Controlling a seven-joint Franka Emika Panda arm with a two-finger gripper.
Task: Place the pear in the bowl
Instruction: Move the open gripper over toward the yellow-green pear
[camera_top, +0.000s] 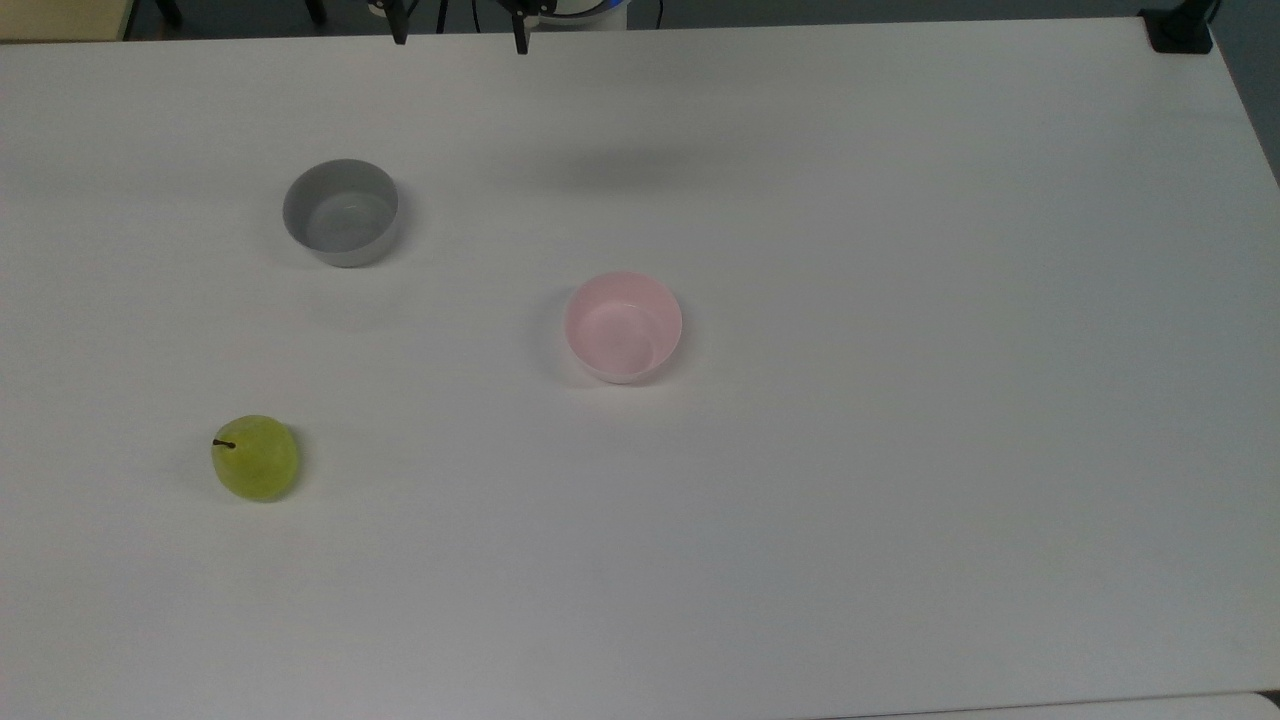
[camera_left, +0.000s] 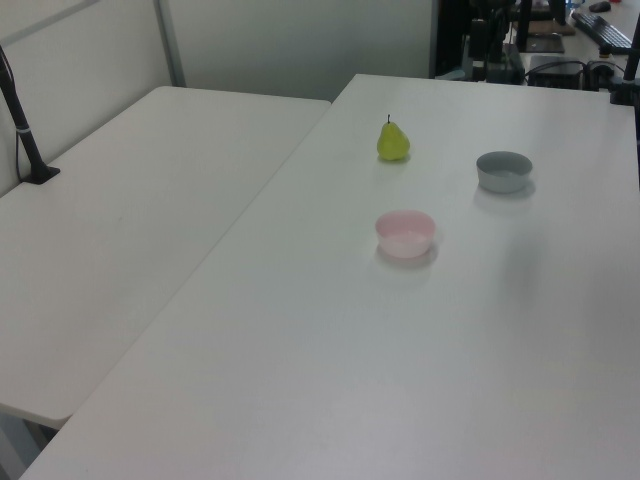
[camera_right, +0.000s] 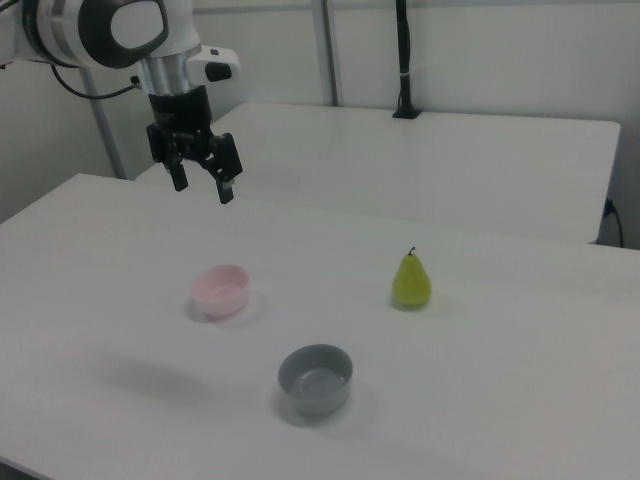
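On the right view's left we see the gripper (camera_right: 203, 186) raised above the table (camera_right: 500, 400), fingers spread apart and holding nothing; then the pink bowl (camera_right: 221, 290), a grey bowl (camera_right: 315, 379), and the pear (camera_right: 411, 281) standing upright, well apart.

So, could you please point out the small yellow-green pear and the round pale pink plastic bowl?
Small yellow-green pear (camera_right: 411, 284), right view, middle of body.
Round pale pink plastic bowl (camera_top: 622, 328), top view, inside wall.
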